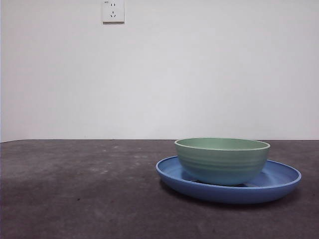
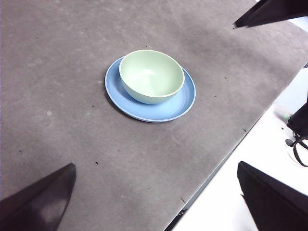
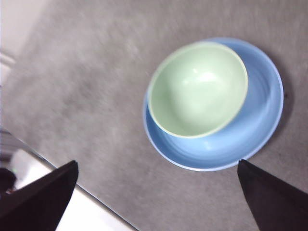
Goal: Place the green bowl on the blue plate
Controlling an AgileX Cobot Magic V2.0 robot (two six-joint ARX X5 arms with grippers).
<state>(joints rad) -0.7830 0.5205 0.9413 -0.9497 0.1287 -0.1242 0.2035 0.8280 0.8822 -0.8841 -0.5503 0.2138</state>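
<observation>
The green bowl (image 1: 222, 160) stands upright and empty on the blue plate (image 1: 281, 181), off-centre, right of the middle of the table. Both show in the left wrist view (bowl (image 2: 151, 76), plate (image 2: 180, 103)) and the right wrist view (bowl (image 3: 198, 89), plate (image 3: 260, 115)). My left gripper (image 2: 155, 165) is open and empty, high above the table and well back from the dishes. My right gripper (image 3: 157, 162) is open and empty, above the table, clear of the plate's edge. Neither gripper shows in the front view.
The dark grey table (image 1: 79, 189) ends at an edge (image 2: 231, 149) with white floor beyond and black cables (image 2: 298, 144). A black tip of the other arm (image 2: 269, 12) shows in the left wrist view. A wall socket (image 1: 113, 11) sits on the white wall.
</observation>
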